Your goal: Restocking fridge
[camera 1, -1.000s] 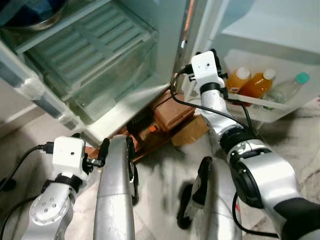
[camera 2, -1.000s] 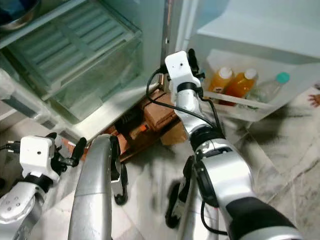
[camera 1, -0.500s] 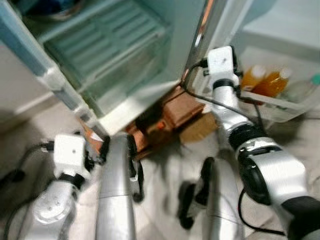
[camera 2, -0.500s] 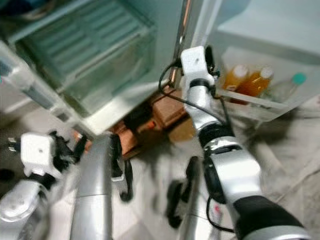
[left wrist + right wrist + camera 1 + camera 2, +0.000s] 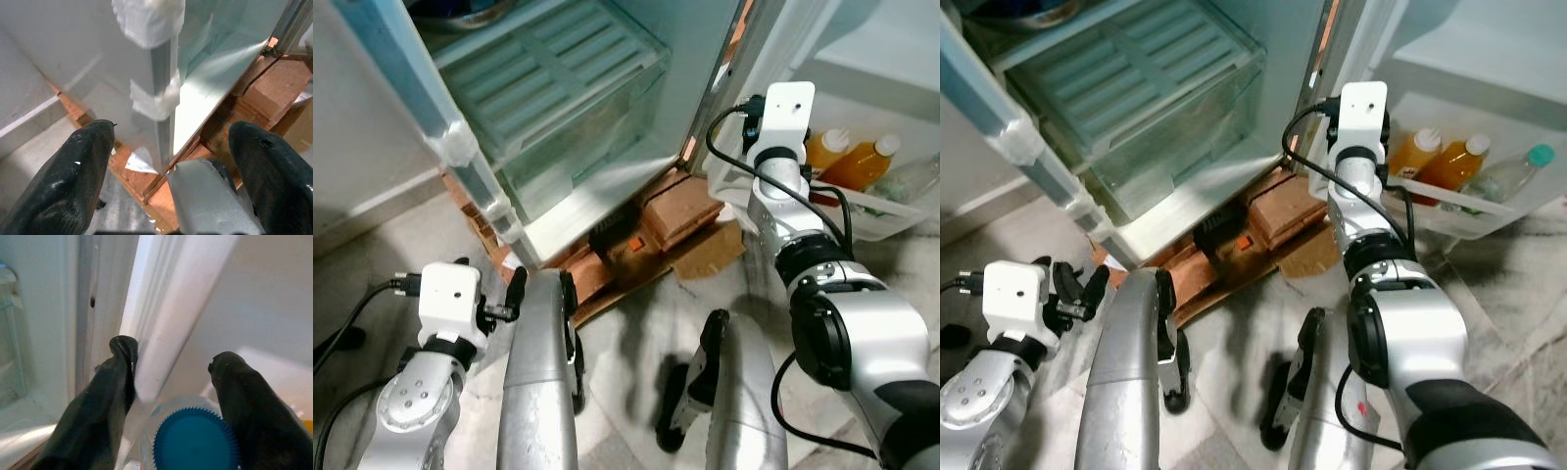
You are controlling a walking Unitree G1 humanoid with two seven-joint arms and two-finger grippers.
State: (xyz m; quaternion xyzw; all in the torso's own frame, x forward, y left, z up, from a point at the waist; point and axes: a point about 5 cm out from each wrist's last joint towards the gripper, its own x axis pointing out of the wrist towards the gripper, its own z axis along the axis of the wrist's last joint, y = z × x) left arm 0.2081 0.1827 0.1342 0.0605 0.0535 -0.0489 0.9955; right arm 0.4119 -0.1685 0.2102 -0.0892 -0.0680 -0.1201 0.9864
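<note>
one door stands open on the fridge (image 5: 558,117), its crisper drawer (image 5: 573,108) bare. right gripper (image 5: 171,396), fingers spread, straddles a blue-capped bottle (image 5: 194,445) at the door shelf, beside two orange juice bottles (image 5: 1435,162). likely bottle placing; next, a careful retreat. left gripper (image 5: 171,161) idles agape.

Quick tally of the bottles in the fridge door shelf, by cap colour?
White cap, orange juice: 2
Teal cap, clear bottle: 1
Blue cap, near the right tool: 1
Total: 4
</note>
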